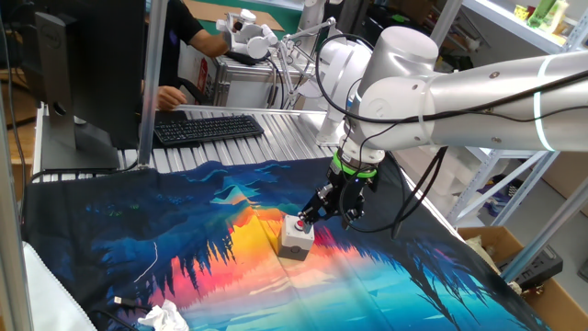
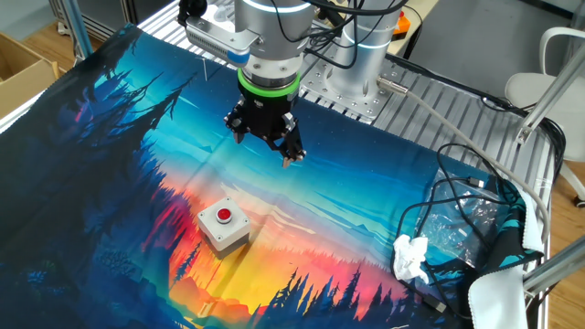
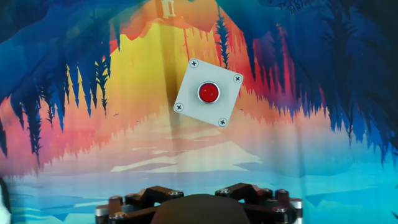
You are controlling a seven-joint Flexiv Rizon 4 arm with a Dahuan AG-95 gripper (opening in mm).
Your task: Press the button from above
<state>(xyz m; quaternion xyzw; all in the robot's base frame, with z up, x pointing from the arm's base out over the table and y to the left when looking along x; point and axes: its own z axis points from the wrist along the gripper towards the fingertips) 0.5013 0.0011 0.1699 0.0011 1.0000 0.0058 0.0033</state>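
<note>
Grey plastic housed the single button [image 2: 224, 225], whose red cap faced up at lower centre of the other fixed view; it stood on the printed cloth [image 2: 119, 155], turned askew to the cloth's edges. In the hand view four screws marked the corners of its top plate. Nothing lay between it and the one end effector [image 2: 291, 159], which hung above the cloth, up and to the right of the button in that view and clear of it. Its fingers were parted wide, as the hand view showed.

At the lower right of the other fixed view sat one crumpled white tissue [image 2: 410, 258], beside a tangle of black cables [image 2: 466, 196] and a clear plastic bag, all well apart from the button. The cloth, a forest-and-sunset print in blue, orange and red, covered a ribbed metal bench [image 1: 266, 147]. At the upper left of the one fixed view stood one black keyboard [image 1: 208, 128] and one dark monitor [image 1: 87, 74], with a person's hand [image 1: 170, 95] resting near the keyboard. Shelving and a cardboard box filled the right edge.
</note>
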